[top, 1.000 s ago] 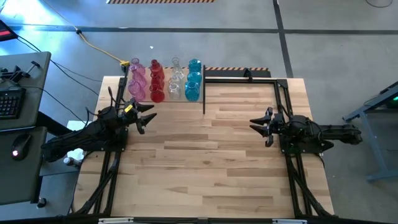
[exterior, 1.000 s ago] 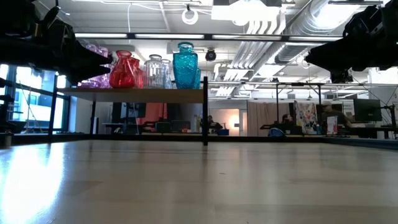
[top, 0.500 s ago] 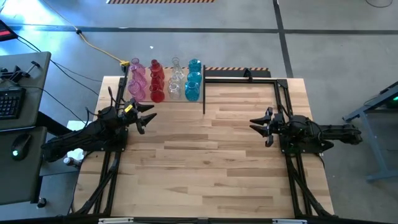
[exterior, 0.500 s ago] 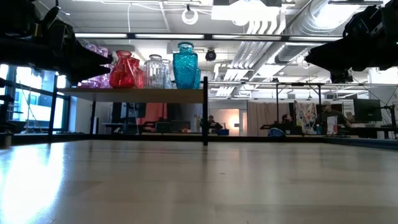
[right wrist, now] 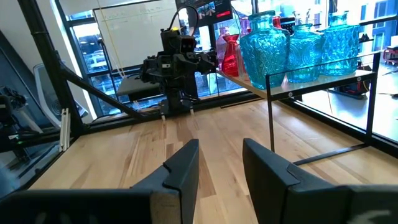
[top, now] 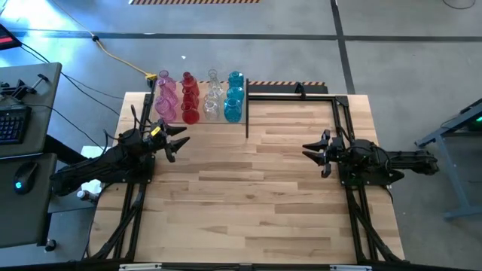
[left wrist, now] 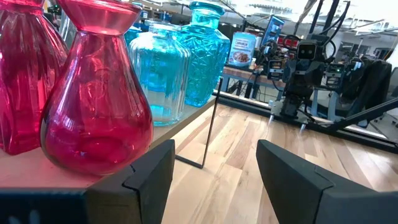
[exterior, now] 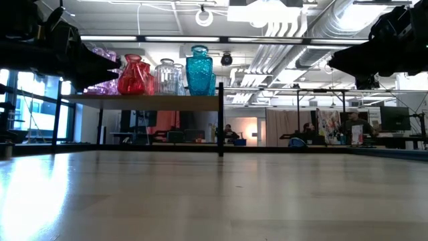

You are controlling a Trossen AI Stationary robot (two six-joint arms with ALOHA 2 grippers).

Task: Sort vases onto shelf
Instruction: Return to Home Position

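The vases stand in four rows by colour on the shelf [top: 202,121] at the table's far left: pink [top: 166,98], red [top: 189,98], clear [top: 213,96] and teal [top: 235,96]. In the low view they rest on the shelf's wooden panel [exterior: 154,102], raised above the tabletop. My left gripper [top: 181,141] hovers open just in front of the shelf, level, with a red vase [left wrist: 93,106] and teal vases [left wrist: 186,56] close ahead. At the table's right side my right gripper [top: 310,153] is open and empty, pointing toward the table's left.
A black metal frame [top: 301,93] runs along the table's far right part and both sides. The wooden tabletop [top: 248,196] lies bare between the arms. A desk with a keyboard [top: 13,124] stands left of the table.
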